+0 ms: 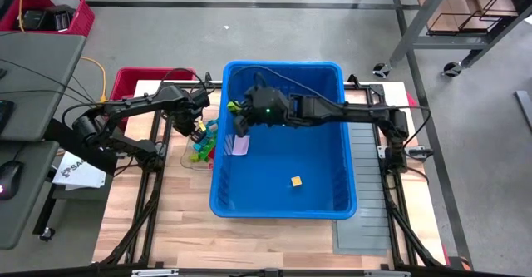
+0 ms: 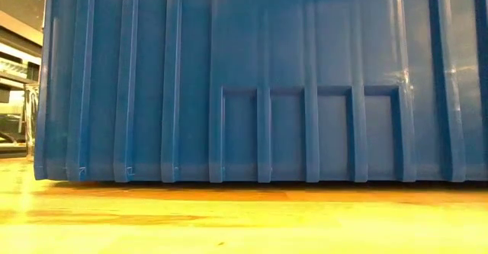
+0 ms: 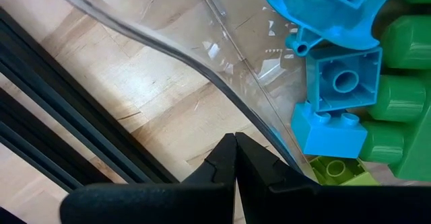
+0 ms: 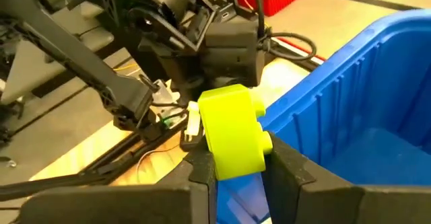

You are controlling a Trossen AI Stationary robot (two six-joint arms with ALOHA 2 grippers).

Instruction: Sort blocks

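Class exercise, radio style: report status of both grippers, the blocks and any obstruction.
Right gripper shut on lime-green block, over blue bin's left rim. Left gripper shut, empty, at clear tray of blocks. One yellow block in bin. Nothing obstructing.

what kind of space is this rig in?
Likely a lab or workshop: bare concrete floor, a wheeled metal rack, a desk with mouse and cables beside the wooden table, red crates on the floor.
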